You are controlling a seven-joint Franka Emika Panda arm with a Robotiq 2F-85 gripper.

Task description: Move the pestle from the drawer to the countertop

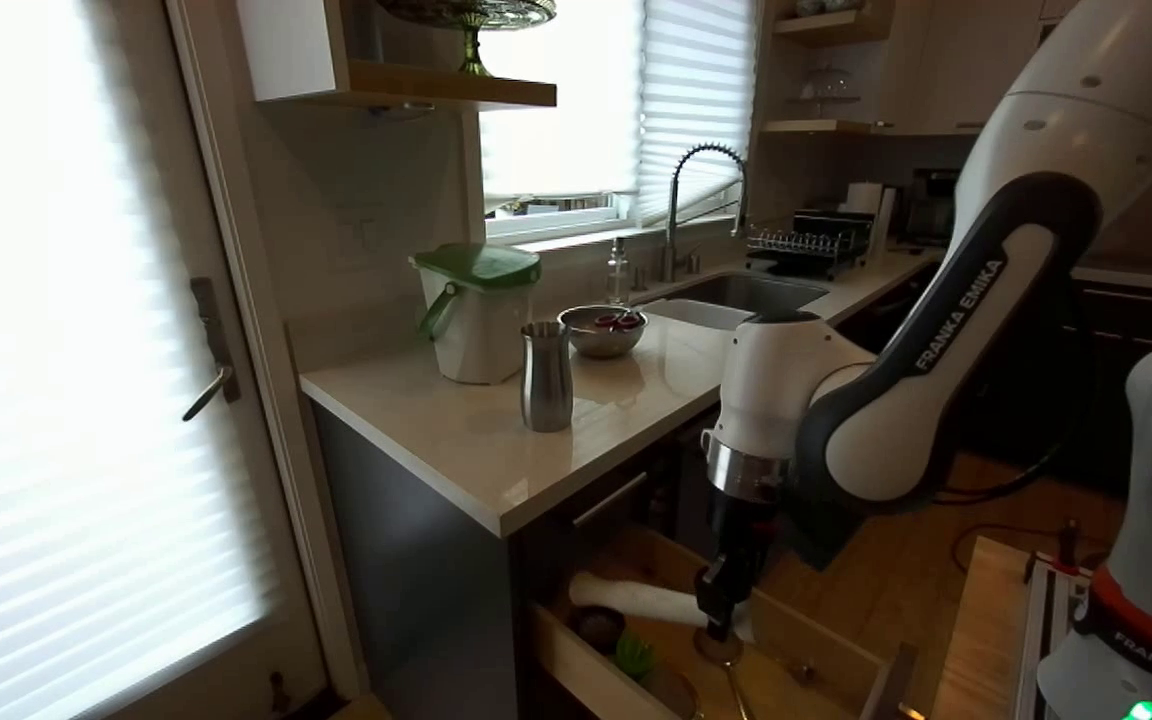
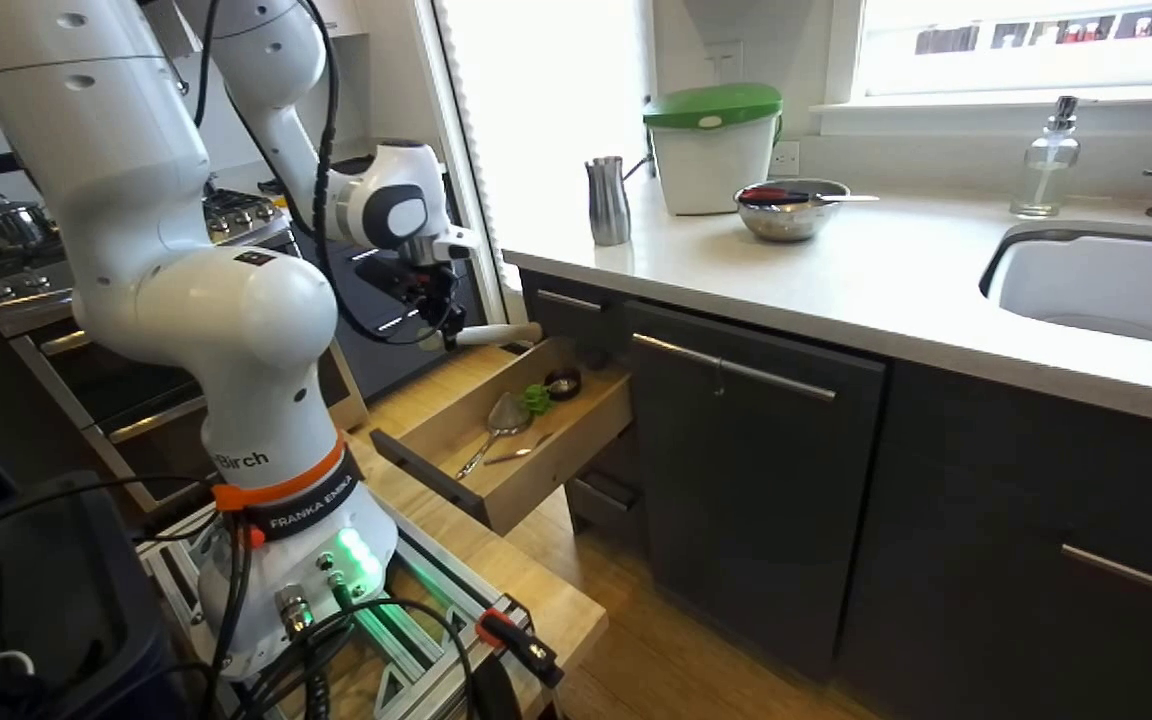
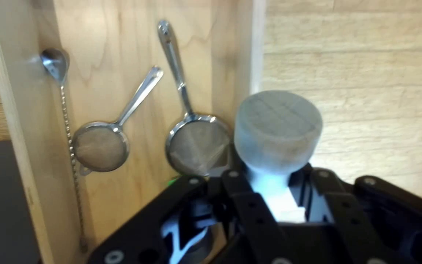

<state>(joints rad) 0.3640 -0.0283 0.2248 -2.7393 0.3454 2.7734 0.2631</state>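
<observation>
The pestle, a pale rod with a broad round end, lies roughly level in my gripper. It shows in both exterior views and in the wrist view. My gripper is shut around the pestle's narrower part near one end. The open drawer is below. In the wrist view the pestle's near end overlaps the drawer's right side wall; it appears raised above it. The countertop is higher, above the drawer. The fingertips are partly hidden by the pestle.
The drawer holds two strainers, a twisted bar spoon, a green item and a dark round item. On the countertop stand a steel cup, a green-lidded bin and a steel bowl. A sink lies beyond.
</observation>
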